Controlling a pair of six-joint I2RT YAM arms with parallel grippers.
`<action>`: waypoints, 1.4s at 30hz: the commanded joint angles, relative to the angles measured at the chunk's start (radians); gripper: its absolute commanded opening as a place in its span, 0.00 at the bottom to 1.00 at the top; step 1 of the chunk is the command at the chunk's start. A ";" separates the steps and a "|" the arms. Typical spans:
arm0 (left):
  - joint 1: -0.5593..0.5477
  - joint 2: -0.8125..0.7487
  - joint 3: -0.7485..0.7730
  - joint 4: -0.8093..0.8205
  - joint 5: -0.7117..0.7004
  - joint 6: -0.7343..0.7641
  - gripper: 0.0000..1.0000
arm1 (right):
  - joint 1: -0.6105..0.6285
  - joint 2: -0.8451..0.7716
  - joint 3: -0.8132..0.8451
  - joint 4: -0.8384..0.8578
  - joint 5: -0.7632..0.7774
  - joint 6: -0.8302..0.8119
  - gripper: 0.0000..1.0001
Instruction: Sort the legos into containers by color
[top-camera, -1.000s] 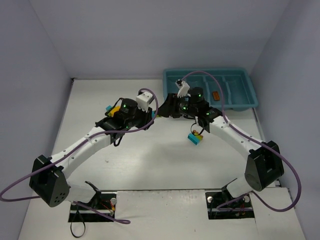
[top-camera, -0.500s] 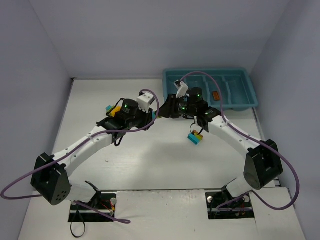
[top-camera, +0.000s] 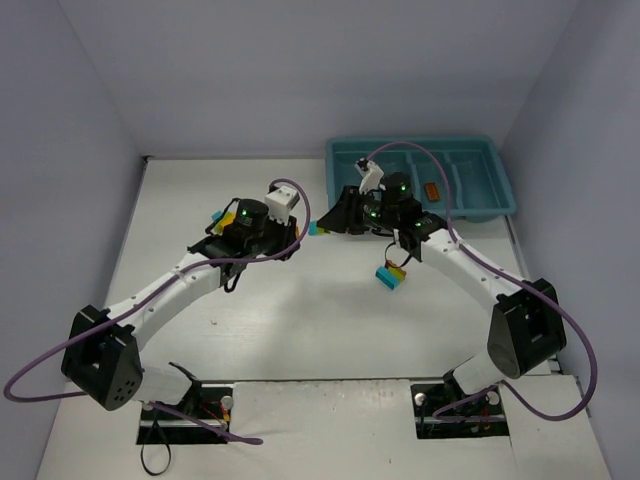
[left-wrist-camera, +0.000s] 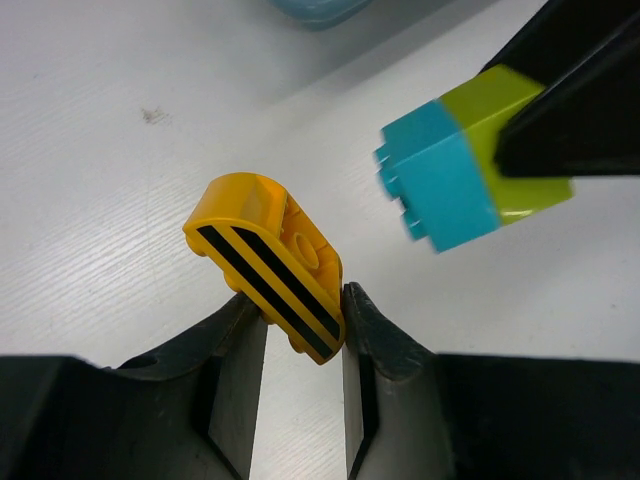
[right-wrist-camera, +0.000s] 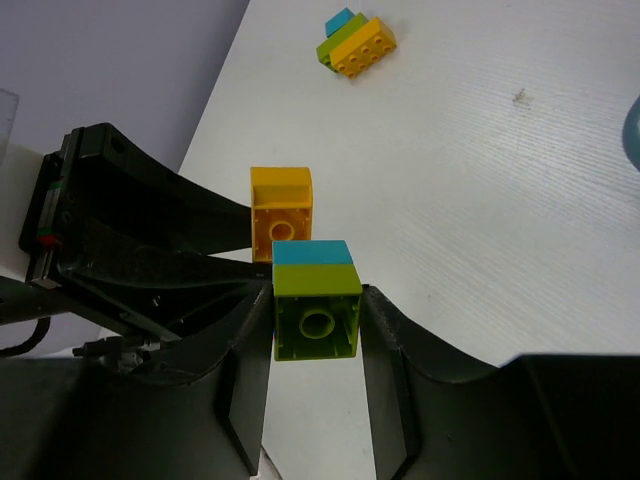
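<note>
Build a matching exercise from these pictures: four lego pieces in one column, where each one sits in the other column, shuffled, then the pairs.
Pieces:
1. striped yellow brick
2. cyan-and-green joined pair
3. small orange brick
4. multicoloured clump beside the right arm

Places:
A. inside the teal tray
B. clamped in the right gripper
C. lying loose on the table
D. clamped in the left gripper

Pairs: 1-D, 2-B, 3-A, 4-C
</note>
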 joint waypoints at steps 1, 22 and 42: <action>0.013 -0.019 0.009 0.056 -0.012 -0.014 0.00 | -0.016 -0.012 0.046 0.040 -0.025 -0.019 0.00; 0.049 0.061 0.101 0.095 0.123 -0.006 0.00 | -0.162 -0.088 -0.003 -0.104 0.162 -0.145 0.00; -0.057 0.888 1.159 0.059 0.321 -0.079 0.01 | -0.301 -0.317 -0.140 -0.294 0.407 -0.056 0.00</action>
